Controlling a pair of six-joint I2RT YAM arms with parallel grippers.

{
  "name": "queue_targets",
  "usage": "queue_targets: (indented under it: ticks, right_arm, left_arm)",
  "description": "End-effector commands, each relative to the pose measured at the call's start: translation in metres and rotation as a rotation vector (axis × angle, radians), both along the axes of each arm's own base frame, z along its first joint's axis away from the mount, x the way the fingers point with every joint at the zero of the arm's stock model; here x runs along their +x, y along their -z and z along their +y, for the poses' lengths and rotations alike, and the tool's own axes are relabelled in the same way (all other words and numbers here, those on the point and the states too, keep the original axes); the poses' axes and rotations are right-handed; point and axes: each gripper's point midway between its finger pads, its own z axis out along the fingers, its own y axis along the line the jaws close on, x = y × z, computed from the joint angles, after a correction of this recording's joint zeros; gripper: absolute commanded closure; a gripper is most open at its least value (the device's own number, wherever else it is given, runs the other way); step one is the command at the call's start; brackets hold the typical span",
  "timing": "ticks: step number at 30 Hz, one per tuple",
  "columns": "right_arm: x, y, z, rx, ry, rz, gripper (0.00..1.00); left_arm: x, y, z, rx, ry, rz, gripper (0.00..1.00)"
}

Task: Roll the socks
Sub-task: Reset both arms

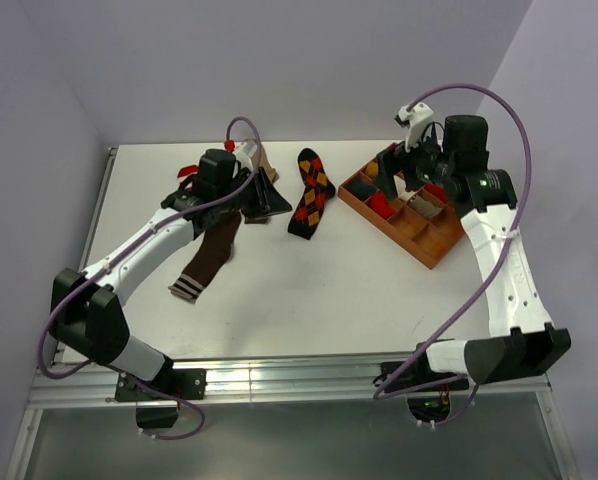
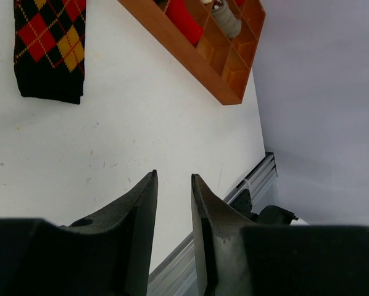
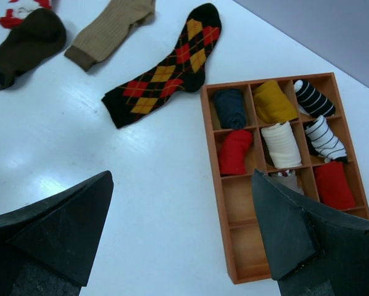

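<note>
Socks lie flat on table; right hand spread wide above tray.

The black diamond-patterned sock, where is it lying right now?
In the top view the black argyle sock lies flat at the far middle of the table, between the wooden tray on its right and the tan sock on its left.

I see a white surface. A black argyle sock lies flat near its middle. To its left in the top view lie a dark brown sock with a striped cuff and a tan sock. At the right a wooden tray sits at an angle.
</note>
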Motion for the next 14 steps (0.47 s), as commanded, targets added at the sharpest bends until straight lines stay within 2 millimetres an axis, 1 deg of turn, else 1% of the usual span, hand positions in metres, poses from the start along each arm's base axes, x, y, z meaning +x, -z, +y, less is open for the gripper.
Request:
queue_targets:
  ticks: [1,2,5,14]
  right_arm:
    - [-0.016,-0.002,0.006,0.049,-0.027,-0.012,0.0]
    - [-0.021,-0.007,0.005,0.05,-0.021,-0.035,0.0]
    - [-0.026,-0.009,0.003,0.054,-0.006,-0.07,0.0]
    - [-0.028,-0.008,0.003,0.061,-0.002,-0.067,0.0]
  left_arm:
    - [-0.003,-0.017,0.01,0.011,-0.009,-0.086,0.66]
    - [-0.004,-0.017,0.011,0.014,-0.009,-0.086,0.66]
    - [-0.007,-0.02,0.012,0.009,-0.006,-0.096,0.65]
    - [-0.011,-0.03,0.014,0.0,-0.007,-0.115,0.65]
